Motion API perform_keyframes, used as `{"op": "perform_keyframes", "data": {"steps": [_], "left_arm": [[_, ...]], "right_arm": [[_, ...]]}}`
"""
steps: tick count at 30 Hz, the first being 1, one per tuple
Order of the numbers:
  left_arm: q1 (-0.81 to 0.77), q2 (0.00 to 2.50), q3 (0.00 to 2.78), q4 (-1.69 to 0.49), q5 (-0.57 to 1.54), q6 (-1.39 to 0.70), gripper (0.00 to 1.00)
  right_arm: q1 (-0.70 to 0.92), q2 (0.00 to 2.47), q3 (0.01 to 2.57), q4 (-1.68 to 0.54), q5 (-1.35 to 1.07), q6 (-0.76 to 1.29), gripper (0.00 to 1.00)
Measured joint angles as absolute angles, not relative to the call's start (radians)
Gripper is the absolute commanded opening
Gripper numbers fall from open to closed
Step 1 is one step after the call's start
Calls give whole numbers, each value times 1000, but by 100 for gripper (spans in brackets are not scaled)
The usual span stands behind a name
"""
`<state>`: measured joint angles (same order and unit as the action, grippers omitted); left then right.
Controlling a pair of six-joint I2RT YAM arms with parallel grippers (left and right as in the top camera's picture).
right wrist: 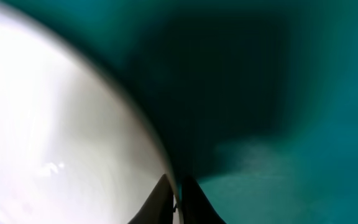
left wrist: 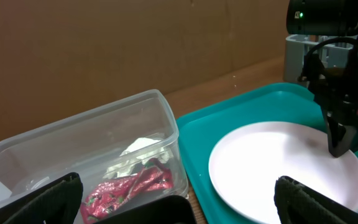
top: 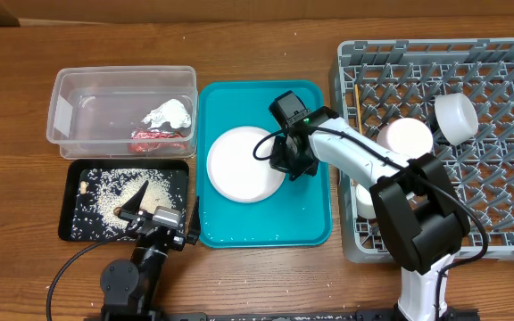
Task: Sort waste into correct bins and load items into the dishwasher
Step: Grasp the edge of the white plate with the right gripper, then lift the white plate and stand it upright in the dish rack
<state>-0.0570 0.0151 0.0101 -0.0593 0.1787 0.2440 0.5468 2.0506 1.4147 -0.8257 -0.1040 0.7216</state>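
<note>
The round white plate lies on the teal tray. My right gripper is at the plate's right edge, shut on its rim, one finger inside and one outside. The plate fills the left of the right wrist view. My left gripper is open and empty at the near right corner of the black tray, which holds loose rice. The clear tub holds the white napkin and red wrapper. The left wrist view shows the wrapper, the plate and the open left fingers.
The grey dish rack stands at the right and holds two pale round dishes. Thin wooden chopsticks stand at its left edge. Another white item is partly hidden by the right arm.
</note>
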Motion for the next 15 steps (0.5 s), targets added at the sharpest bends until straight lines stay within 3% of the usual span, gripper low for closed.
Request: {"op": "perform_keyframes", "data": {"steps": [9,15], "left_arm": [[-57,15,10,-59,179,244,100],[-57,15,10,-59,179,244,100]], "right_arm": [[546,2048,1421,-875,-94,729,4],[490,1898,1423,-1024,88,729,4]]}}
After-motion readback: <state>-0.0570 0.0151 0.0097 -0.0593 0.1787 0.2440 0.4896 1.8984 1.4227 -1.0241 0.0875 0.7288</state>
